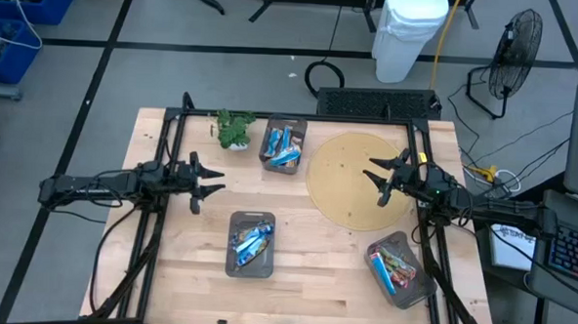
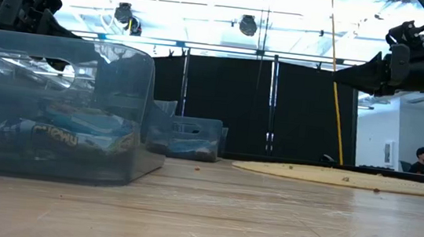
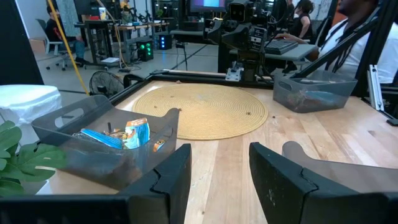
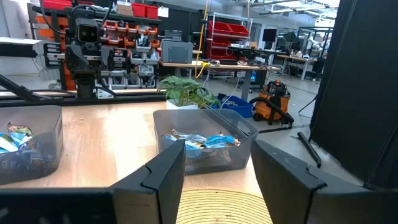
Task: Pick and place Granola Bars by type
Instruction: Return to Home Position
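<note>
You see all Granola Bars (image 1: 252, 242) inside the bins (image 1: 232, 268), none loose; left end effector (image 1: 210, 181) and right end effector (image 1: 374, 176) spread, empty.

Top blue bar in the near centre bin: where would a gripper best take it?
Probably across its narrow middle, from straight above. The blue bar lies diagonally atop the pile, and the walls of the bin block a sideways approach.

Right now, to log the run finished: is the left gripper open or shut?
Open: the left gripper shows a clear gap between its jaws, nothing held.
</note>
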